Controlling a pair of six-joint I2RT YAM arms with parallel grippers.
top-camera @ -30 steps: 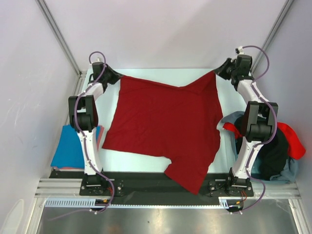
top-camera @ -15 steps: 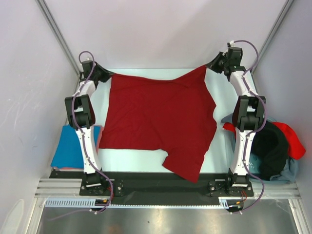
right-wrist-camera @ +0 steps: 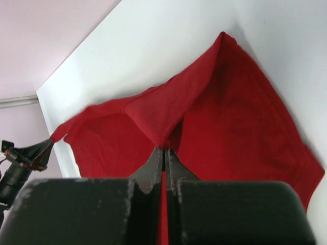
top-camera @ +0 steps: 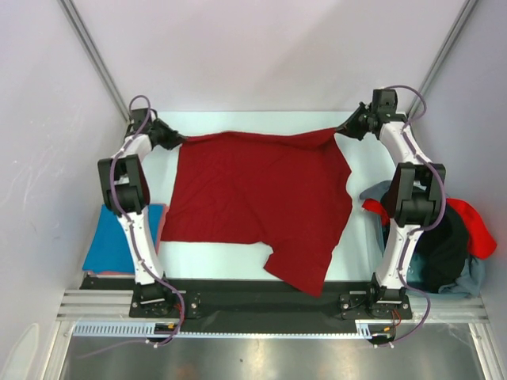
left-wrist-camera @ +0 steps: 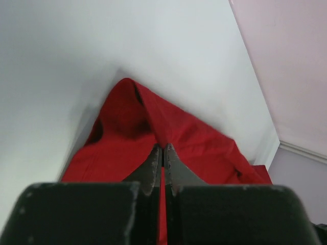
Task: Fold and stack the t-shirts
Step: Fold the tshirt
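A dark red t-shirt (top-camera: pixel 257 202) lies spread over the white table (top-camera: pixel 366 162), one part hanging over the near edge. My left gripper (top-camera: pixel 177 142) is shut on its far left corner, seen as red cloth (left-wrist-camera: pixel 153 135) between the jaws of the gripper (left-wrist-camera: pixel 163 148) in the left wrist view. My right gripper (top-camera: pixel 342 132) is shut on its far right corner; the right wrist view shows the cloth (right-wrist-camera: pixel 225 117) pinched by the gripper (right-wrist-camera: pixel 163 149). The far edge is stretched between both grippers. A folded bright blue shirt (top-camera: pixel 115 241) lies at the left.
A heap of shirts, black (top-camera: pixel 440 249), brighter red (top-camera: pixel 478 229) and pale grey-blue (top-camera: pixel 467 281), lies at the right beside the right arm. White walls and metal frame posts (top-camera: pixel 95 59) close in the far side. A black rail (top-camera: pixel 238 297) runs along the near edge.
Both grippers have moved a little to the left and slightly nearer, holding the far corners. The shirt's far edge is now pulled straight and the cloth has shifted a little to the left.
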